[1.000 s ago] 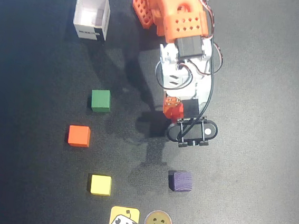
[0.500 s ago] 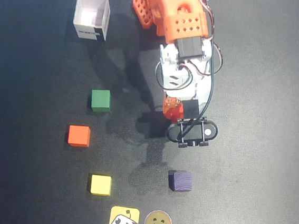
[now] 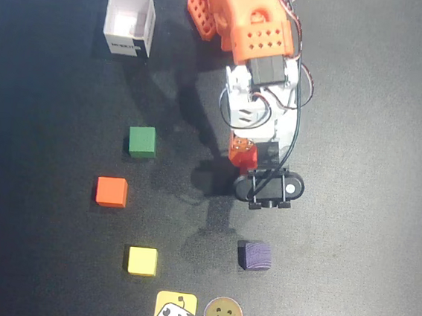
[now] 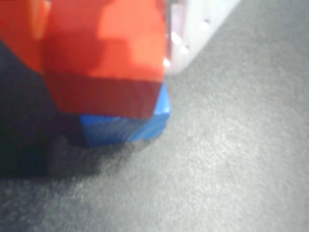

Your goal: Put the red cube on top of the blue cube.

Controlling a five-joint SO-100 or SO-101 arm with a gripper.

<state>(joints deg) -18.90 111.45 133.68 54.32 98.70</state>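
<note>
In the overhead view the arm's white and orange body covers most of the gripper, so only a slice of the red cube shows beneath it, and the blue cube cannot be seen there at all. The wrist view is blurred and close: the red cube fills the upper left, cut off by the top edge, with the blue cube directly under it, only its front face and right corner visible. The red cube appears to rest on the blue one, set a little off to the left (the blur hides whether the faces fully meet). An orange finger lies against the red cube's left side and a pale white part sits at its right, so the gripper looks clamped on the red cube, though the fingertips themselves are out of sight.

Elsewhere on the dark counter in the overhead view, well apart from the arm, stand a green cube, an orange cube, a yellow cube and a ridged purple cube. A white open box stands at upper left, and two stickers lie at the bottom edge.
</note>
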